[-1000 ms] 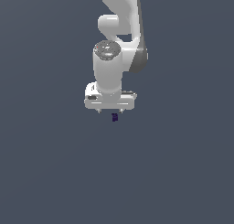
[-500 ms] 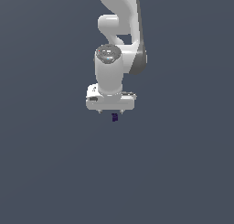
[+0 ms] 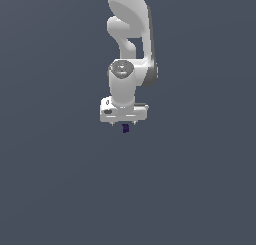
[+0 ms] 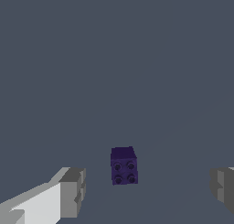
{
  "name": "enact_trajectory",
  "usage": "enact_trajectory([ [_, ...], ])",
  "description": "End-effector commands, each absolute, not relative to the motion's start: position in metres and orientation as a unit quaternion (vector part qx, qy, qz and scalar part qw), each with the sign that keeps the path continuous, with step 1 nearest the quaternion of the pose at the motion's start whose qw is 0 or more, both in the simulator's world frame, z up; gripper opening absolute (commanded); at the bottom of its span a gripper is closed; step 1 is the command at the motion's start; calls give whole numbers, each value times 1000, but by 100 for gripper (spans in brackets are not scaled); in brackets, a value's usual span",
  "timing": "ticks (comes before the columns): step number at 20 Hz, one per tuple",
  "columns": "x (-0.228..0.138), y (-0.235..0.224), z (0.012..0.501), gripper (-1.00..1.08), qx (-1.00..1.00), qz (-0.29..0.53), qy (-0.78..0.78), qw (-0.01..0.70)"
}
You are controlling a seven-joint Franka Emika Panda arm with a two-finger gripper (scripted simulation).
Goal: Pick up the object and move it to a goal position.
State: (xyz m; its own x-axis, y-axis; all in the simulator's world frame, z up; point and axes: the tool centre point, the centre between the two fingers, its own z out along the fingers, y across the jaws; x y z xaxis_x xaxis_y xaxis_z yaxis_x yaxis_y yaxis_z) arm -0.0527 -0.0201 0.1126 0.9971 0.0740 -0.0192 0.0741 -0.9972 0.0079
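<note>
Two fingers [image 4: 68,191] of our gripper [image 4: 146,186] stand wide apart, the studded purple brick [image 4: 123,166] lying between them untouched; we centre over it, descend squarely, then pinch its flat sides.

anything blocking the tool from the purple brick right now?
Nothing visible. In the wrist view the purple studded brick sits in the open gap between the two fingers, apart from both, with only bare grey floor around it. The tool is directly over it in the exterior view.
</note>
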Motion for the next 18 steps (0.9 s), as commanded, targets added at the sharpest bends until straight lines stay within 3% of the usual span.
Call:
enact_trajectory([
  [1, -62, -18, 100, 100, 999, -6, 47, 3],
  [18, -86, -12, 70, 100, 998, -1, 69, 0],
])
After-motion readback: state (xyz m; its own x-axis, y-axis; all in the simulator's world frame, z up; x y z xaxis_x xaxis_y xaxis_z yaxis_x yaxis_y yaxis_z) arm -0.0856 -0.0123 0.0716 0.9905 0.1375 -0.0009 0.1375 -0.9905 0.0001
